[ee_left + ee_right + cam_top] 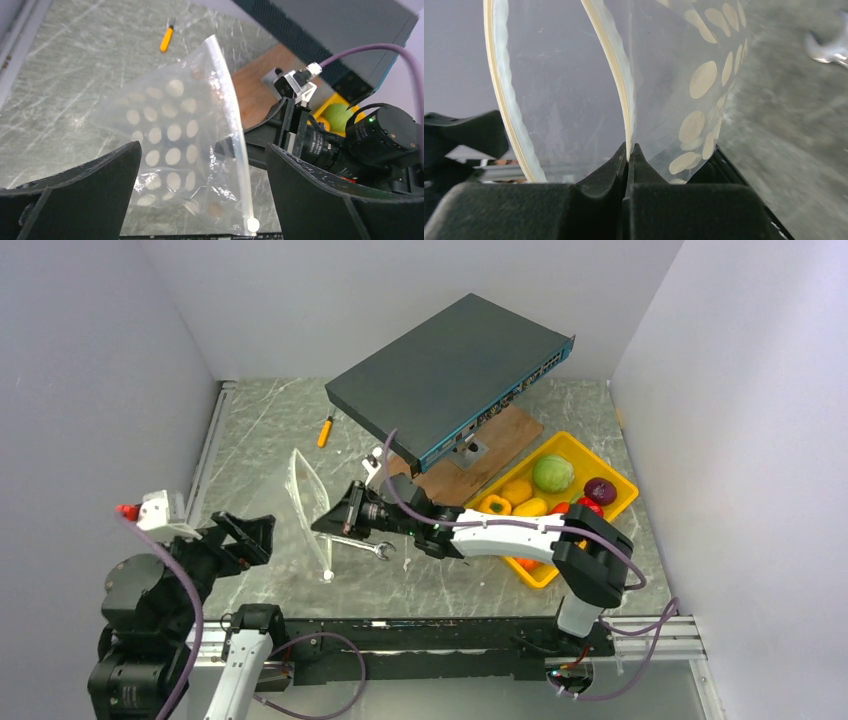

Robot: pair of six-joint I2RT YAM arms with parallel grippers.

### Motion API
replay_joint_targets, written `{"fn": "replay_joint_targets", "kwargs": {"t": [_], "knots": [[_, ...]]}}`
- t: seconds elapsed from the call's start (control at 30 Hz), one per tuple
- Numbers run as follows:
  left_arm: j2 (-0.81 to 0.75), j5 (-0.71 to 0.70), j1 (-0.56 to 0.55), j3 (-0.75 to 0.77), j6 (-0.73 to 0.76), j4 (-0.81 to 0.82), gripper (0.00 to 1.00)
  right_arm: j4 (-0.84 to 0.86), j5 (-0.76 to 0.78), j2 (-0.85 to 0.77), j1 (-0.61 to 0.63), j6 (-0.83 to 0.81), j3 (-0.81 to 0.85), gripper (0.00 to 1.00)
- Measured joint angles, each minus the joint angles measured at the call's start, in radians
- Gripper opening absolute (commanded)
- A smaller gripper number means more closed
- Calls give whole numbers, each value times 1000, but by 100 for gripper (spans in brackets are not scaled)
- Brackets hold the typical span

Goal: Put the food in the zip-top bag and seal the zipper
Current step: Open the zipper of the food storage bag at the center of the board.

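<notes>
Checking in on the bag job. Got the flat clear plastic zip-top bag (308, 505) with white polka dots on one face standing up on edge, well left of the shallow yellow plastic tray (620, 486). Can't tell whether its bottom corner touches the grey marbled table (260, 430).

Held up by the black right gripper (325, 523), reaching out leftward from the tray side and pinched fully shut on one lip of the mouth, right on the narrow whitish press-seal zipper strip (616, 65). Seen from the right wrist with the other lip bowing away from it, so gaping, not sealed.

On the side of the bag away from the tray, got the black left gripper (255, 535), spread wide, gripping nothing, facing the dotted side without touching it.

Food all sitting in the tray:
- glossy green toy cabbage (552, 473) toward the back
- purple toy onion (600, 490) at its right
- yellow toy peppers (517, 490) on its left side
- a bit of red toy pepper (562, 508) in the middle
- something orange (527, 563) at its near edge, mostly hidden behind the right arm

Other bits:
- silver open-ended wrench (365, 547) lying flat left of the tray, between it and the bag
- small yellow-handled screwdriver (324, 431) well left of the tray and farther back
- dark grey flat network box (450, 375), tilted, up behind the tray's left end
- brown wooden board (500, 445) just beside the tray's back-left edge, under that box
</notes>
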Motion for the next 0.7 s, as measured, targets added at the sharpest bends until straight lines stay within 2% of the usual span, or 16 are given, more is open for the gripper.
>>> {"fn": "replay_joint_targets", "kwargs": {"t": [0.1, 0.37, 0.5, 0.7], "knots": [[12, 40, 0, -62, 9, 4, 99, 2, 6, 25, 1, 6, -55, 0], [166, 171, 0, -256, 21, 36, 84, -95, 83, 51, 6, -20, -62, 0], [182, 175, 0, -266, 15, 44, 78, -188, 151, 51, 12, -42, -40, 0], [208, 146, -31, -245, 15, 48, 80, -320, 284, 51, 41, -97, 45, 0]]}}
